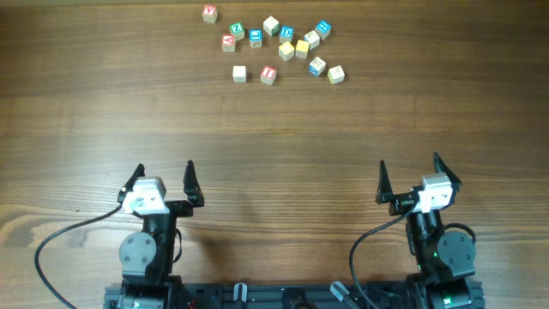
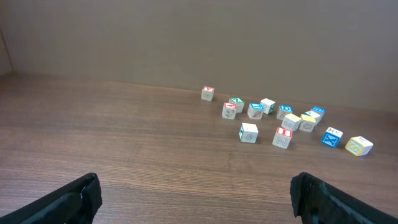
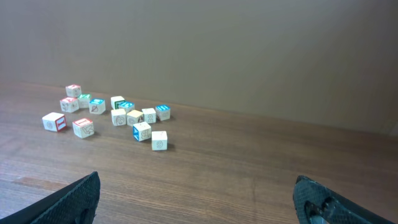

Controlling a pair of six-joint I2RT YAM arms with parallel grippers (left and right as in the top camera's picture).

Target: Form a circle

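Observation:
Several small wooden letter cubes (image 1: 286, 51) lie in a loose scatter at the far middle of the table, with red, green, blue, yellow and plain faces. No circle shows among them. The left wrist view has the cubes (image 2: 283, 138) ahead to the right, and the right wrist view has them (image 3: 142, 131) ahead to the left. My left gripper (image 1: 164, 172) (image 2: 194, 186) stands open and empty near the front left, far from the cubes. My right gripper (image 1: 410, 167) (image 3: 196, 186) stands open and empty near the front right.
One red-lettered cube (image 1: 210, 14) sits apart at the far left of the scatter. Bare wooden tabletop (image 1: 274, 146) stretches between the grippers and the cubes. A plain wall (image 2: 186, 37) rises behind the table's far edge.

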